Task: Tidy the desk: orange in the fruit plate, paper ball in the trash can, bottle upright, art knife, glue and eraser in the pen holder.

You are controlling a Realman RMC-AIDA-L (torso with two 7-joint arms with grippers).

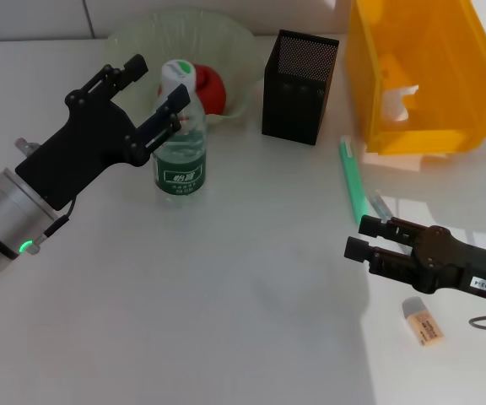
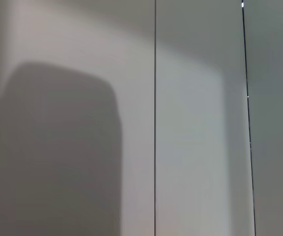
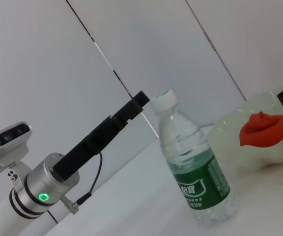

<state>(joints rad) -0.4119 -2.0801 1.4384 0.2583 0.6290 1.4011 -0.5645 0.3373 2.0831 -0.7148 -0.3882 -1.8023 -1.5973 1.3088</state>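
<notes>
The left end effector (image 1: 154, 89) is matte black, with two slim angular fingers on a blocky black body. Behind it sits a silver cylindrical wrist with dark bands and a glowing green ring light; a thin black cable loops beside it. The right end effector (image 1: 359, 237) is also black and boxy, bearing a small white label, probably numbered, and a grey wire loop.
</notes>
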